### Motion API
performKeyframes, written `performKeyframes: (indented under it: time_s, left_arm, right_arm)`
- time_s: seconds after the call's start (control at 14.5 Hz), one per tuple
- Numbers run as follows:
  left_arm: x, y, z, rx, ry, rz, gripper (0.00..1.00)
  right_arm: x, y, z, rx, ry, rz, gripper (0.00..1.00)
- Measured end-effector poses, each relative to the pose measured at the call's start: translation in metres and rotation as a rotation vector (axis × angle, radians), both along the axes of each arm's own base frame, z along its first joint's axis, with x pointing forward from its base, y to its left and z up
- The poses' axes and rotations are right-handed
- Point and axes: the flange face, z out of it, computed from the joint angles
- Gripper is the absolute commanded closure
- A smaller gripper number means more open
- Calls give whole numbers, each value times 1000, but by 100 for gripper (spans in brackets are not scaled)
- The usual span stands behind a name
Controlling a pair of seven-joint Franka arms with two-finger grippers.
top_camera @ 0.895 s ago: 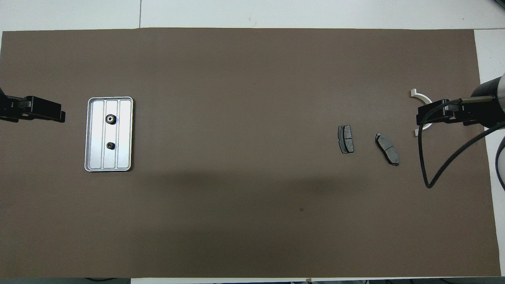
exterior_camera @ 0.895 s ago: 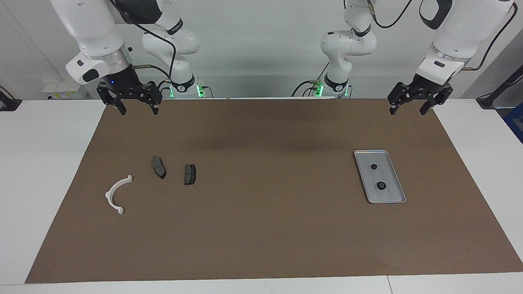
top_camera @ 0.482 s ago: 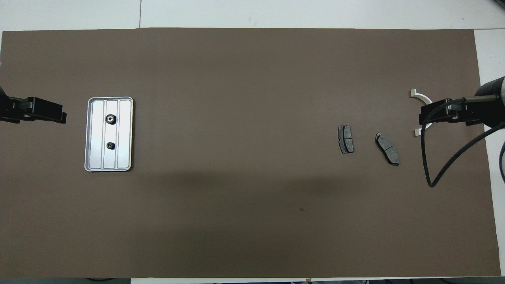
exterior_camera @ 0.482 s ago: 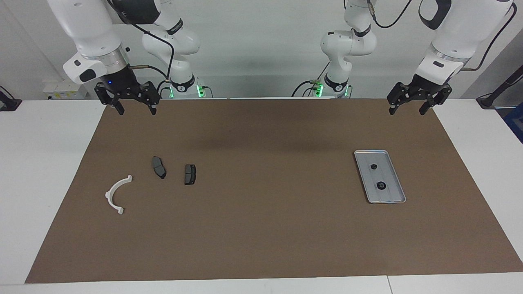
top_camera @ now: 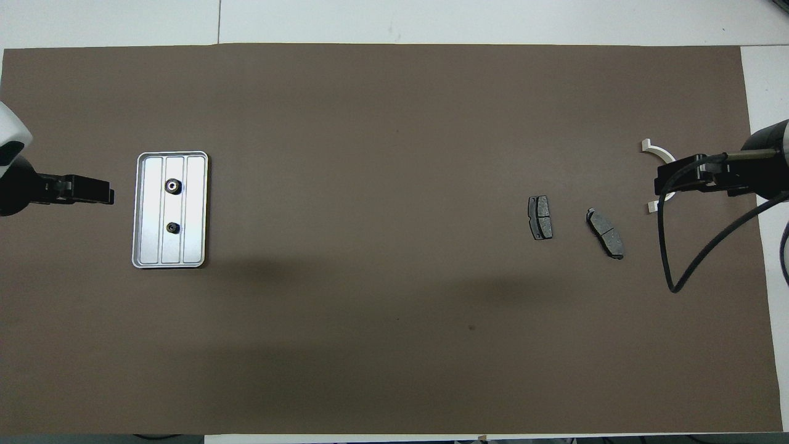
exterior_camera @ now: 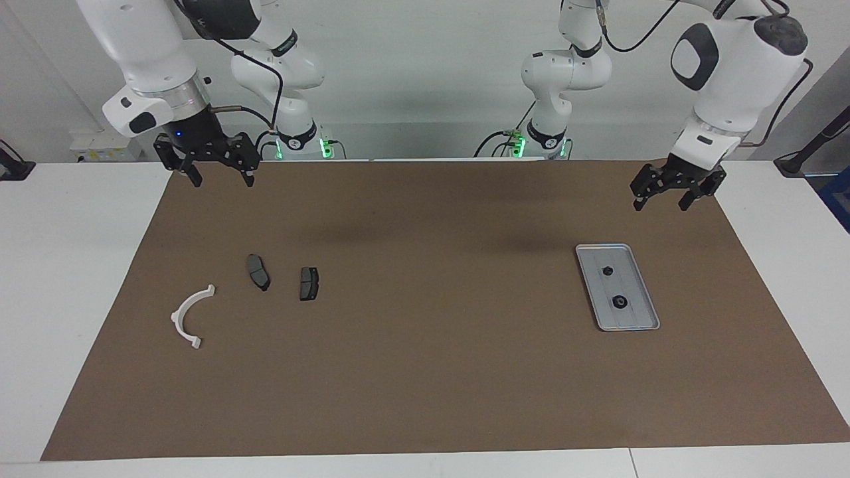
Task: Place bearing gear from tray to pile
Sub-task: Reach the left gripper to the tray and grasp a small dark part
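Your small round black metal bearing gear sits in the ridged silver metal tray, at five o'clock from the released, empty left gripper; likely stiff, dense and slippery, so pinch its rim, while the right gripper waits open.

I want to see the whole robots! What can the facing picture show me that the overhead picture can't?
Only the facing view shows the two tall white arms with their bases, and both open grippers whole: the left gripper up in the air near the tray, the right gripper waiting above the mat's edge. Only the overhead view shows the tray's ridges plainly. Both show two small dark parts in the tray, the two brake pads and the white bracket.
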Motion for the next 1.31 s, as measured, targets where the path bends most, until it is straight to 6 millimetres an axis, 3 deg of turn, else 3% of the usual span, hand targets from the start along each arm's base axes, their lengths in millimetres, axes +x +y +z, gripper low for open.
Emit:
performKeyframes:
  time_s: [0.28, 0.41, 1.1, 1.31]
  left_arm:
    - [5, 15, -98, 7, -31, 1, 0]
    - [-1, 15, -134, 9, -37, 1, 1]
    - [-7, -2, -210, 13, 3, -28, 5]
    - [-8, -2, -221, 14, 21, -28, 13]
  right_arm:
    - [0, 0, 0, 0, 0, 0, 0]
    - [0, 0, 0, 0, 0, 0, 0]
    - [0, 0, -2, 0, 4, 9, 0]
    - [4, 0, -21, 0, 1, 8, 0]
